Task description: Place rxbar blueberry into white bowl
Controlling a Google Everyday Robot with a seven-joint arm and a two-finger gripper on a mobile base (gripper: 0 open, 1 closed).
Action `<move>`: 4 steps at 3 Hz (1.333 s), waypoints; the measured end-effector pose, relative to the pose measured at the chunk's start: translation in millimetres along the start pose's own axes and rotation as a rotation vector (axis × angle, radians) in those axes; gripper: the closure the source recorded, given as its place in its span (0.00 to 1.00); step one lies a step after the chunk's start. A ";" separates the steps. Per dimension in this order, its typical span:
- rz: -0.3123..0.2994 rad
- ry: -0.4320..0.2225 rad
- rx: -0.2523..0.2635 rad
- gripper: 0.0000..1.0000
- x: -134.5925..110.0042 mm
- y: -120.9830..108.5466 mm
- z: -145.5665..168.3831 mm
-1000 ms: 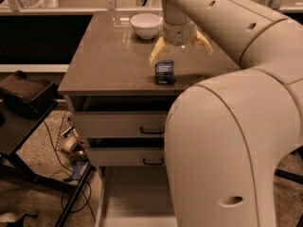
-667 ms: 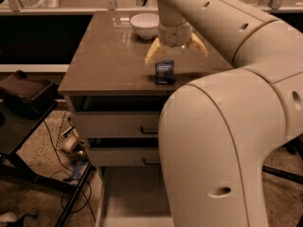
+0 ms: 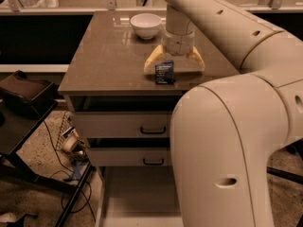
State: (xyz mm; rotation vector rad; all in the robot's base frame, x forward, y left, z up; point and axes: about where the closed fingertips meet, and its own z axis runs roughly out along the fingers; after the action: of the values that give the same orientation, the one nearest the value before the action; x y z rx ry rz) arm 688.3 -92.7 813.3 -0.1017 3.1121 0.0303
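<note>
The rxbar blueberry [image 3: 164, 73], a small dark navy wrapper with pale text, lies near the front edge of the brown tabletop [image 3: 109, 56]. My gripper [image 3: 173, 63] hangs directly over and just behind it, its two pale yellow fingers [image 3: 152, 63] spread wide to either side of the bar, open and holding nothing. The white bowl [image 3: 146, 25] stands at the back of the tabletop, beyond and left of the gripper, empty as far as I can see.
The tabletop sits on a cabinet with two drawers [image 3: 142, 126] with dark handles. My large white arm [image 3: 236, 126] fills the right side. A dark stand [image 3: 23, 98] and cables [image 3: 71, 150] are on the floor at left. A counter runs behind.
The gripper has moved slightly left and down toward the bar, so the fingers now straddle it. The bar and bowl have not moved.
</note>
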 end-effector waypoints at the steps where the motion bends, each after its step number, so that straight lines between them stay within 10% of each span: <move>1: 0.006 0.030 -0.110 0.16 8.1 0.9 16.3; 4: 0.005 0.033 -0.125 0.94 8.6 2.5 -4.7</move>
State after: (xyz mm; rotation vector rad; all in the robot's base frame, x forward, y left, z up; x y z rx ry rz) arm 679.5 -90.9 817.7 -0.0979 3.1418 0.2257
